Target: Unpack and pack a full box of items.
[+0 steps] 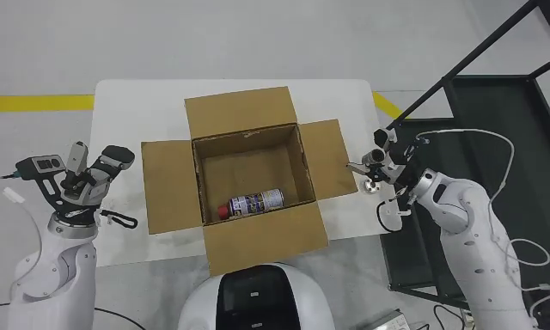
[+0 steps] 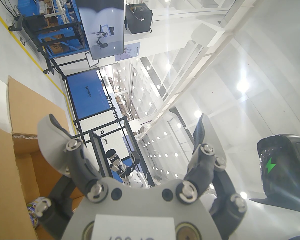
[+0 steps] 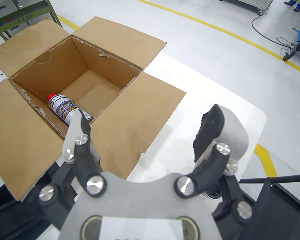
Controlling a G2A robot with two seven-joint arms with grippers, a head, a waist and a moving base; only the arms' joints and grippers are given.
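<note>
Box (image 1: pixel 241 115) open on the surface (image 1: pixel 137 115), one can inside
Seen from above, your spray can (image 1: pixel 252 203) lies on its side at the box floor's 6 o'clock edge, red cap toward 9. Left tool (image 2: pixel 126 126) at 9 o'clock of the box, right tool (image 3: pixel 146 118) at 3; both spread wide, holding nothing.

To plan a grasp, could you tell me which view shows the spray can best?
The top view: the spray can lies whole in the box. Right wrist: larger, its end hidden. Left wrist: a mere sliver.

Pale floor (image 1: pixel 258 29), yellow line (image 1: pixel 43 102)
</note>
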